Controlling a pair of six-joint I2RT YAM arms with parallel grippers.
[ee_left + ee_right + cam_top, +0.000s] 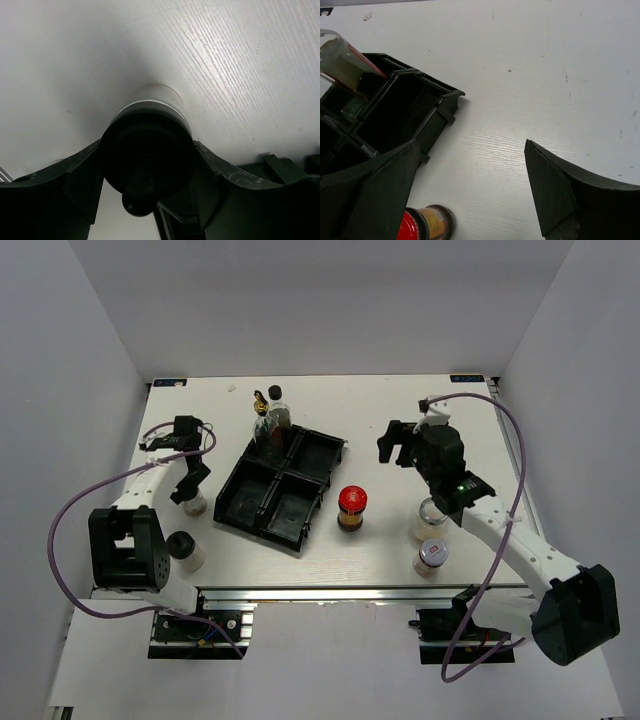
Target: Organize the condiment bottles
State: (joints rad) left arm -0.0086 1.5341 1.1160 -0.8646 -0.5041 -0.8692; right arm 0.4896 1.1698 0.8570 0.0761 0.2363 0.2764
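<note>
The left tool [190,484] is closed on the black cap of a white bottle [147,150] that stands on the bench [400,400], left of the tray. A second white bottle [186,550] stands nearer. The black tray [288,506] holds a tall clear bottle [262,425] and a dark bottle [281,418] in its far-left compartment. To its right stand a red-lidded jar [352,502], then the far silver-lidded jar [430,512] and the near silver-lidded jar [433,553]. The right tool [398,445] hangs wide open, holding nothing.

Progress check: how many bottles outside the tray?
5: red-lidded jar right of tray; silver-lidded jar and second jar by right arm; near white bottle front-left; gripped white bottle in left end effector. Arms may hide more.
</note>
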